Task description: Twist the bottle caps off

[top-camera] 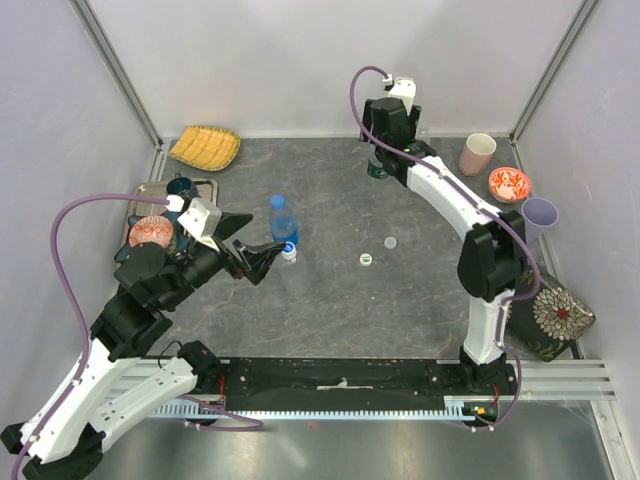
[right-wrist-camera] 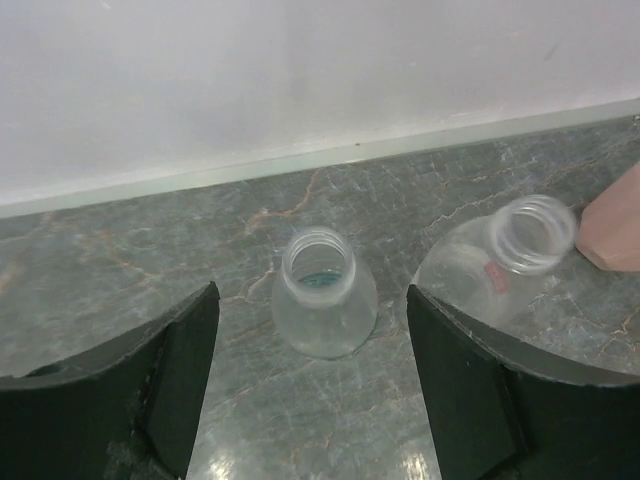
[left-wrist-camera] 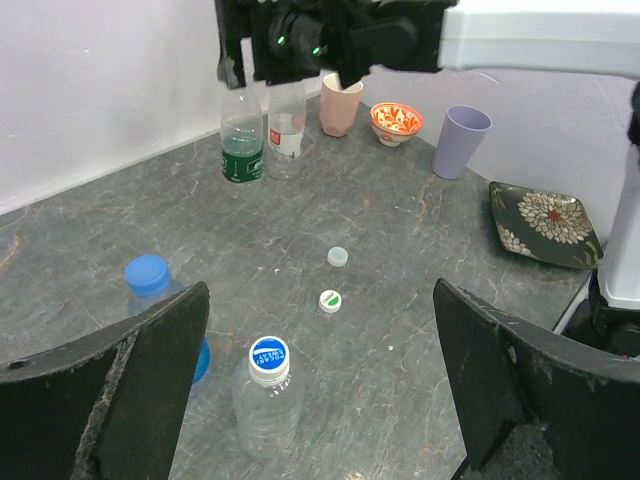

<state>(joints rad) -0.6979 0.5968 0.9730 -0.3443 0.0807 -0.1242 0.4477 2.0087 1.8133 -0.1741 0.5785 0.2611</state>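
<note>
**Caps.** Two are lying loose on the table (top-camera: 330, 310) near mid-field, close together but not touching: the plain white cap (left-wrist-camera: 338, 257) and the white-and-green cap (left-wrist-camera: 330, 300). Two are sitting on their bottles: the blue cap (left-wrist-camera: 148, 272) on the blue-tinted bottle (top-camera: 283, 218), and the white-and-blue cap (left-wrist-camera: 269, 355) on the small clear bottle (left-wrist-camera: 267, 410) just beside it.

**Far bottles.** The green-label bottle (left-wrist-camera: 242, 140) and the red-label clear bottle (left-wrist-camera: 287, 130) are standing upright side by side near the back wall, both with open necks. A pink cup (left-wrist-camera: 341, 103) is standing next to them.

**Right gripper** (right-wrist-camera: 311, 310). It is hovering over the green-label bottle with its jaws well apart on either side of the open neck. It is touching and holding nothing. Judgement: nothing is left to do on that bottle.

**Left gripper** (top-camera: 258, 238). Its jaws are spread as wide as they go and it is empty. It is pointing at the capped pair. Judgement: it is lining up on a bottle body, which would explain the wide spread.

**View notes.**
- The right wrist view is looking straight down both open mouths, which the arm is covering in the top view.
- The left wrist view is giving cap colours and labels.
- The top and left wrist views are both showing the capped pair standing well apart from the far pair.
</note>
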